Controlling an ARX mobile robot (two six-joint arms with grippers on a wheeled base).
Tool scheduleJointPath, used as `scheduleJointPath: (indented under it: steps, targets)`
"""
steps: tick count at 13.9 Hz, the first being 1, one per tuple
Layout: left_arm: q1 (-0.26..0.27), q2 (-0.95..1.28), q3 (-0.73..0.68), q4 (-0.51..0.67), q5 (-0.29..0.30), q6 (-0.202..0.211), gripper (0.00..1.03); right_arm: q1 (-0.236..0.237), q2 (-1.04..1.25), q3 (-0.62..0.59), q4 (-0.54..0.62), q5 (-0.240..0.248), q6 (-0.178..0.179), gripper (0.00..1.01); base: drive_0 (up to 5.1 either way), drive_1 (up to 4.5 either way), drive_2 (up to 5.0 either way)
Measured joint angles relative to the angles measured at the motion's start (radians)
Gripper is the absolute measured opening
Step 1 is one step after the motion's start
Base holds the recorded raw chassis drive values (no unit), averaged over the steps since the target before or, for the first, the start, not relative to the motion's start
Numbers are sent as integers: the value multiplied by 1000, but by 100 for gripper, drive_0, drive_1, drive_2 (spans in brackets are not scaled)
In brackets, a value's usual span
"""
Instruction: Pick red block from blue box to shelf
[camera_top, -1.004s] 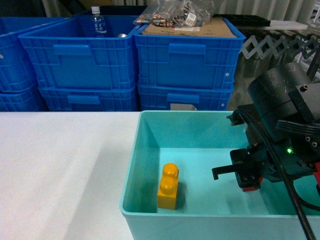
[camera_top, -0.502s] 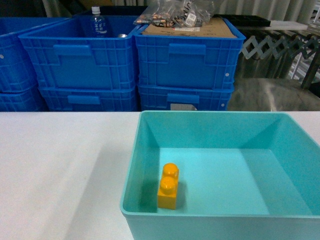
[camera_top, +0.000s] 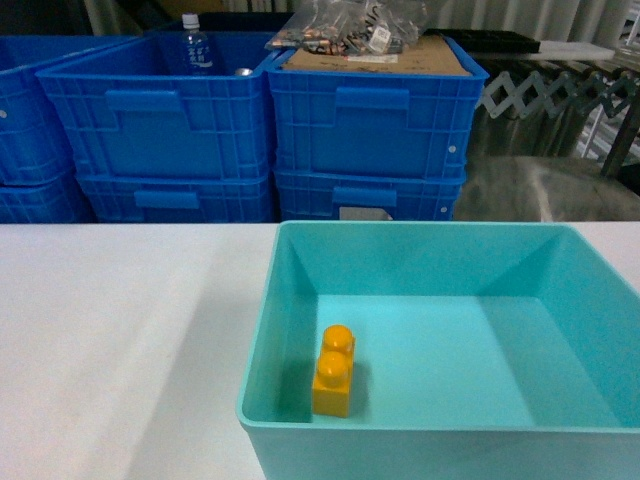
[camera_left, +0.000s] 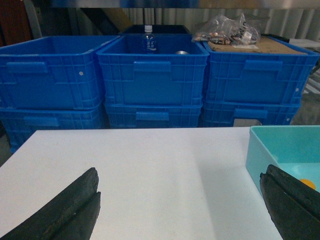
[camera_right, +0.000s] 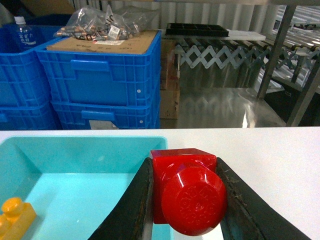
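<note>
The right gripper (camera_right: 186, 200) has the red block (camera_right: 187, 192) clamped between its fingers (camera_right: 131, 205), stud toward the camera, over the near right corner of the blue box (camera_top: 262, 330). A yellow brick (camera_top: 333, 371) lies inside. The left gripper (camera_left: 180, 207) hangs spread wide over the white tabletop (camera_left: 150, 165).
</note>
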Motion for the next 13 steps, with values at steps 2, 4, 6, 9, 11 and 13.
scheduleJointPath:
  steps: [2, 4, 6, 9, 11, 13]
  targets:
    - [0, 0, 0, 0, -2, 0, 98, -103, -80, -31, -26, -100, 3, 28, 0, 0, 0]
    - [0, 0, 0, 0, 0, 0, 98, -102, -134, -64, -58, -110, 6, 28, 0, 0, 0]
    - [0, 0, 0, 0, 0, 0, 98, -102, -174, -79, -86, -111, 7, 28, 0, 0, 0]
    - [0, 0, 0, 0, 0, 0, 98, -102, -232, -91, -122, -111, 8, 28, 0, 0, 0]
    - [0, 0, 0, 0, 0, 0, 98, -102, -265, -103, -150, -111, 9, 28, 0, 0, 0]
    - [0, 0, 0, 0, 0, 0, 98, -102, -293, -128, -146, -111, 10, 28, 0, 0, 0]
